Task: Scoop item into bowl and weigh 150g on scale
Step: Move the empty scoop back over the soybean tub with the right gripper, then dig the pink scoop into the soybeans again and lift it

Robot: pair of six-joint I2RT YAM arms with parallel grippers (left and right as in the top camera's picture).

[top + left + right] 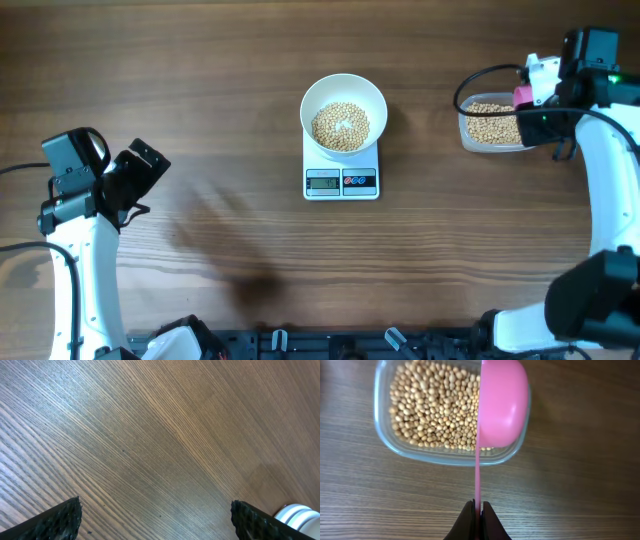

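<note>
A white bowl [344, 92] holding pale-tan beans [341, 126] stands on the white scale [341, 182] at the table's middle. At the far right a clear plastic tub [491, 125] [385, 440] holds more beans [432, 407]. My right gripper [478, 506] is shut on the thin handle of a pink scoop [502, 402], whose cup is turned on its side over the tub's right end. In the overhead view the scoop [522, 97] shows beside the right gripper [545, 95]. My left gripper [140, 170] [155, 515] hangs open over bare wood at the far left, holding nothing.
The scale's grey display [322, 181] and button panel [359, 181] face the near edge. Black cable [475, 80] loops from the right arm above the tub. Arm bases and a black rail [330, 345] line the near edge.
</note>
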